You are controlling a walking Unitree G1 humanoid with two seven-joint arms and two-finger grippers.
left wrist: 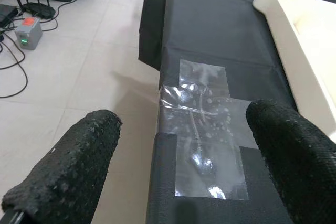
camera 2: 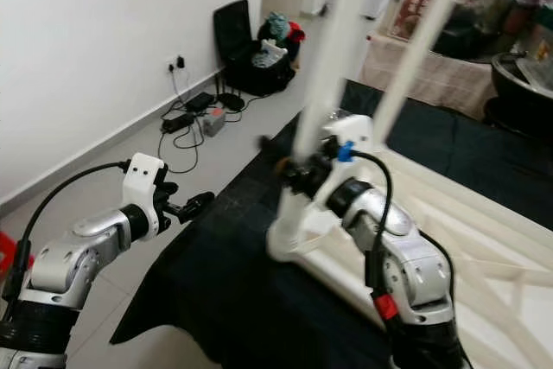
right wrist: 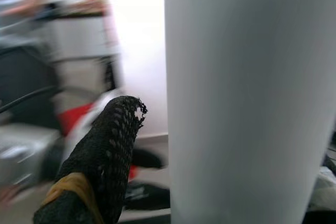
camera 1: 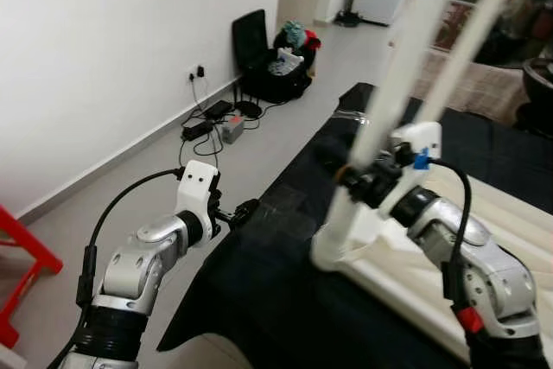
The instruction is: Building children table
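Note:
A cream children's table point(camera 1: 505, 231) lies upside down on a black cloth point(camera 1: 268, 274) spread over a raised platform. Two white legs stand up from it: the near leg point(camera 1: 406, 66) at the table's corner and a second leg point(camera 1: 471, 41) behind it. My right gripper point(camera 1: 359, 179) is shut on the near leg low down; in the right wrist view the leg point(right wrist: 247, 98) sits against one black finger point(right wrist: 100, 161). My left gripper point(camera 1: 242, 211) hovers open over the cloth's left edge, above a patch of clear tape point(left wrist: 202, 145), holding nothing.
Bare tiled floor point(camera 1: 173, 179) runs left of the cloth along a white wall. Cables and a grey box point(camera 1: 232, 130) lie by the wall, with a black bag point(camera 1: 268, 66) beyond. A red frame point(camera 1: 22, 257) stands at the far left. Furniture crowds the far right.

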